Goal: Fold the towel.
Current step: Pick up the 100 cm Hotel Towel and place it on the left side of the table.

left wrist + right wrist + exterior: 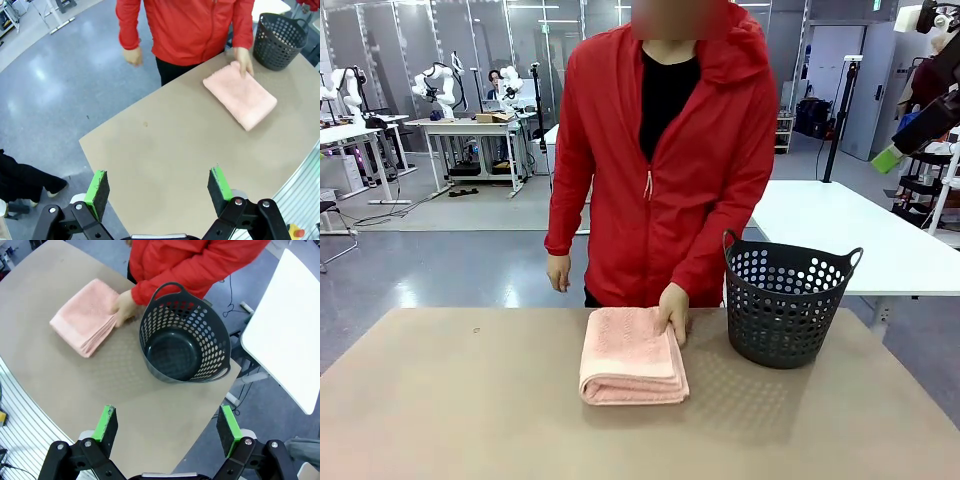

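On the brown bench [440, 400], the towel [632, 357] lies in a tidy folded stack near the far edge, a person's hand [673, 312] resting on its far right corner. If that hand lifts carelessly or drags, the top layers could slide and the fold fall open; a robot reach now could also crowd the person's arm. Just right of the towel, apart from it, the black perforated basket [788, 303] stands upright and holds nothing. The left hand [159, 189] and right hand [168, 429] hover high over the bench, jaws wide apart and gripping nothing.
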`<act>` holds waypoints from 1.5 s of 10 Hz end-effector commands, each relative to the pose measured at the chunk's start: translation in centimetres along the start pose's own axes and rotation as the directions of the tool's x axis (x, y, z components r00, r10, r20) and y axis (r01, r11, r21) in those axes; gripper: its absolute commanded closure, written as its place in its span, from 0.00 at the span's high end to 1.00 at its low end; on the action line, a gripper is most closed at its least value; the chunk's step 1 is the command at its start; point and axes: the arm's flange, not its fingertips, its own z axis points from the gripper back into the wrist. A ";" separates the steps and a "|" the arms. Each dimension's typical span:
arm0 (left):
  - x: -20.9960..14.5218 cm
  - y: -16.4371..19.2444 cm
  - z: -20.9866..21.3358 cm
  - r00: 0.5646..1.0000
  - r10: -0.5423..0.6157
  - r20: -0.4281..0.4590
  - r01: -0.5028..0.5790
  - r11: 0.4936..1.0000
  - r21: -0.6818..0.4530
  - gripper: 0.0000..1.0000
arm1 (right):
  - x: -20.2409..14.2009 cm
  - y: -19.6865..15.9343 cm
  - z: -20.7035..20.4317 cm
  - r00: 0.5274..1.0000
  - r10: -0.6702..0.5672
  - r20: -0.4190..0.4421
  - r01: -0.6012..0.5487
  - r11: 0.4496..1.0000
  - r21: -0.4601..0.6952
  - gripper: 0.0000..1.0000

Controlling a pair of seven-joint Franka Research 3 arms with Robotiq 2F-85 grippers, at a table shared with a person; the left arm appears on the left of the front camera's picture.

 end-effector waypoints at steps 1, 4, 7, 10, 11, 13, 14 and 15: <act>0.0 0.0 0.0 1.000 0.000 0.000 0.000 1.000 0.000 1.00 | -0.1 -0.1 0.1 1.000 -0.005 0.001 0.005 1.000 -0.004 1.00; 0.0 0.0 0.0 1.000 0.000 0.000 0.000 1.000 0.000 1.00 | -0.1 -0.1 0.1 1.000 -0.005 0.001 0.005 1.000 -0.004 1.00; 0.0 0.0 0.0 1.000 0.000 0.000 0.000 1.000 0.000 1.00 | -0.1 -0.1 0.1 1.000 -0.005 0.001 0.005 1.000 -0.004 1.00; 0.0 0.0 0.0 1.000 0.000 0.000 0.000 1.000 0.000 1.00 | -0.1 -0.1 0.1 1.000 -0.005 0.001 0.005 1.000 -0.004 1.00; 0.0 0.0 0.0 1.000 0.000 0.000 0.000 1.000 0.000 1.00 | -0.1 -0.1 0.1 1.000 -0.005 0.001 0.005 1.000 -0.004 1.00; 0.0 0.0 0.0 1.000 0.000 0.000 0.000 1.000 0.000 1.00 | -0.1 -0.1 0.1 1.000 -0.005 0.001 0.005 1.000 -0.004 1.00; 0.0 0.0 0.0 1.000 0.000 0.000 0.000 1.000 0.000 1.00 | -0.1 -0.1 0.1 1.000 -0.005 0.001 0.005 1.000 -0.004 1.00; 0.0 0.0 0.0 1.000 0.000 0.000 0.000 1.000 0.000 1.00 | -0.1 -0.1 0.1 1.000 -0.005 0.001 0.005 1.000 -0.004 1.00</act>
